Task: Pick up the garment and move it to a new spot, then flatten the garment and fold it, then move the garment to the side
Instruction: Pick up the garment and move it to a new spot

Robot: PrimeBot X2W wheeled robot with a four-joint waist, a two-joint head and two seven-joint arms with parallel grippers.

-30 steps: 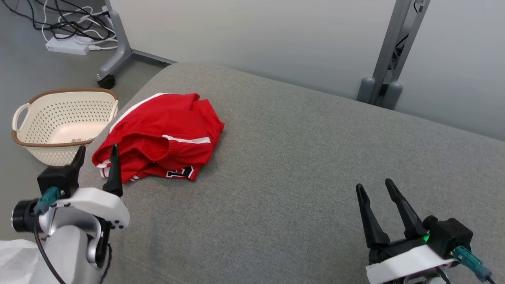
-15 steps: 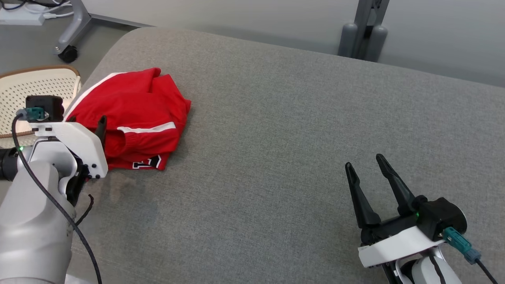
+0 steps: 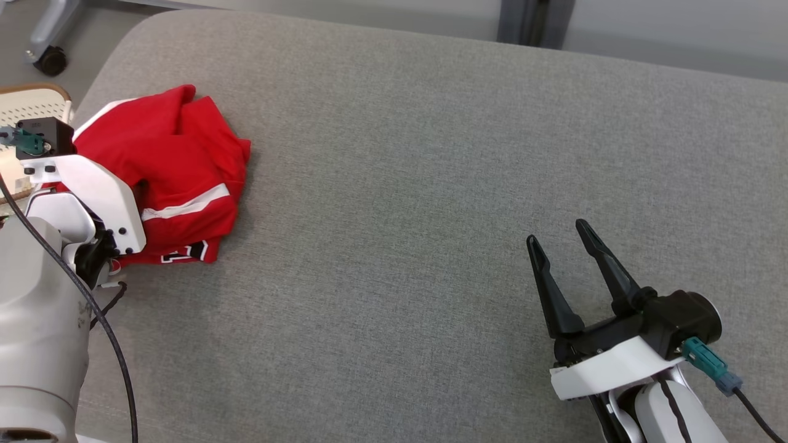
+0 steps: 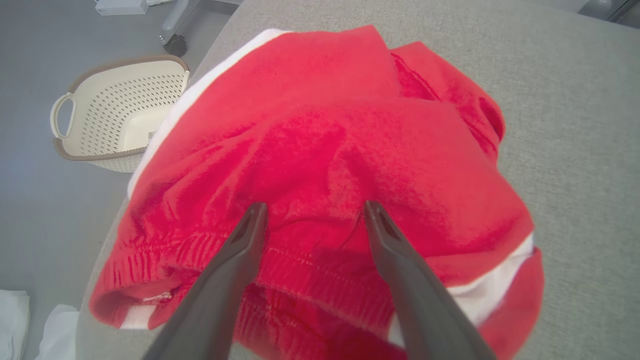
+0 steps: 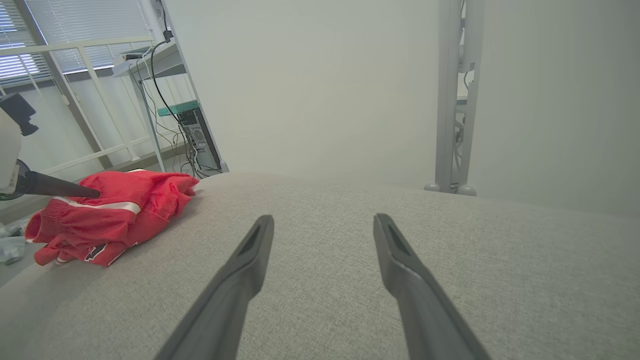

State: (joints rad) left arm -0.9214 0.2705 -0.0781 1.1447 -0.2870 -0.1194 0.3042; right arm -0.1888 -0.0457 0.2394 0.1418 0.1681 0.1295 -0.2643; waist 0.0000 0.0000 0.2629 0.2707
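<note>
Garment: red knitted cloth with white stripes and a black-and-white printed mark on its near edge, lying crumpled in a loose heap at the left end of the grey fabric-covered surface, close to that surface's rounded left edge.

Left end effector: two long dark fingers held wide apart, pointed down onto the near part of the heap. Both fingertips are set against the red cloth beside a ribbed hem, and nothing is clamped between them.

Right end effector: fingers likewise spread wide and empty, held above bare grey fabric at the right, well apart from the heap.

Cream perforated plastic basket with a brown rim and a loop handle: placed on the grey floor just beyond the left edge of the surface, near the heap.

Black caster wheel of a grey metal stand: seen on the floor behind the basket.
</note>
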